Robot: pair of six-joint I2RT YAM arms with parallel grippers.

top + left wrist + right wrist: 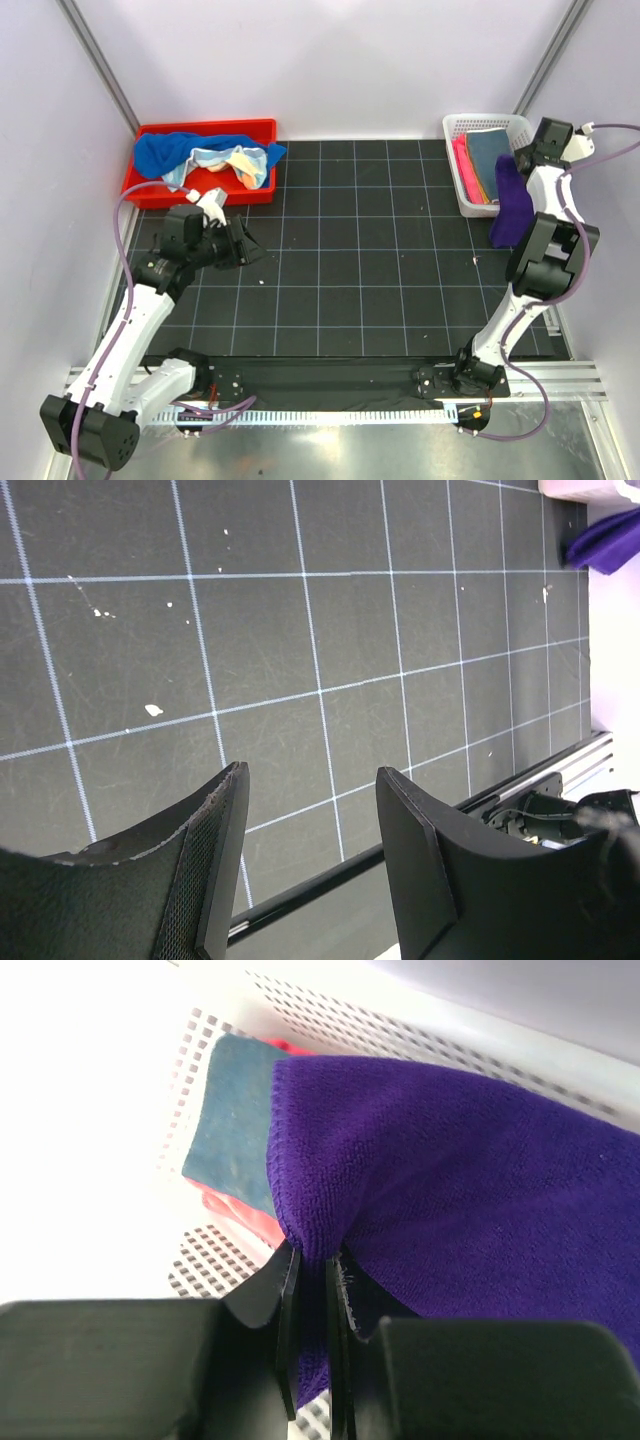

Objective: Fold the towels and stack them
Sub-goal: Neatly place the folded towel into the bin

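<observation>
Purple towel (pixel 510 205) hangs from right end effector (pixel 312 1262) beside basket (pixel 457 168) rim.

1. Purple towel (pixel 470 1190): plush and folded, pinched at one hem by the right gripper (pixel 310 1260). It hangs at 2 o'clock, over the near end of the white basket (pixel 450 125).
2. Slate-blue towel (pixel 488 150): folded flat inside that basket.
3. Pink towel (pixel 463 165): folded, at 9 o'clock of the slate-blue one.
4. Bright blue towel (pixel 165 150): crumpled in the red bin (pixel 205 127), at 10 o'clock.
5. Pale multicolour towel (pixel 230 165): crumpled, at 3 o'clock of the bright blue one and touching it.
</observation>
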